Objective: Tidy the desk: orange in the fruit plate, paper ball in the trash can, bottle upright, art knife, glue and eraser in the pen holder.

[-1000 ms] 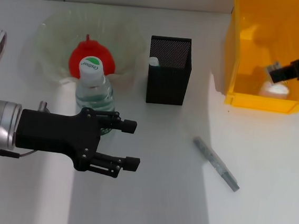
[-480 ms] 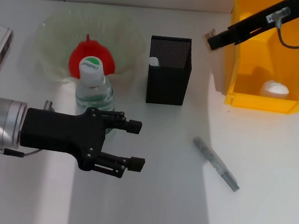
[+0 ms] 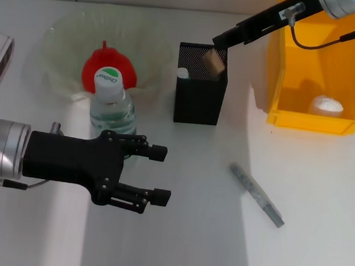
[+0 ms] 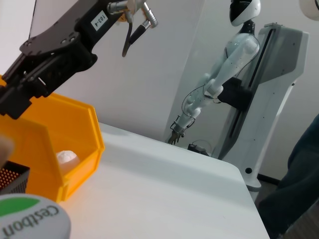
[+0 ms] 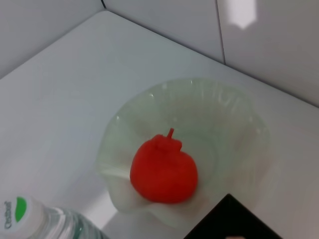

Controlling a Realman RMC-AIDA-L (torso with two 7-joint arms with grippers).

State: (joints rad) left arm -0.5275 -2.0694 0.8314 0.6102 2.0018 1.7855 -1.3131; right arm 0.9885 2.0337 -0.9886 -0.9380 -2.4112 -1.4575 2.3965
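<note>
Left gripper [image 3: 161,174] at lower left of frame, fingers spread wide, holding nothing. Yellow bin [image 3: 316,64] at upper right, paper ball [image 3: 326,105] inside. Plate [image 3: 65,53] at upper left with red fruit [image 3: 99,66]. Bottle [image 3: 112,108] upright below it. Holder [image 3: 200,85] at top centre; right gripper [image 3: 219,41] above it, pinching the eraser [image 3: 214,61]. Knife [image 3: 256,195] lying lower right.

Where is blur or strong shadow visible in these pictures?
Head view: a broad shadow band crosses the table below the pen holder. Left wrist view: the bottle cap is blurred, very near the lens. Right wrist view: the red fruit looks soft.
</note>
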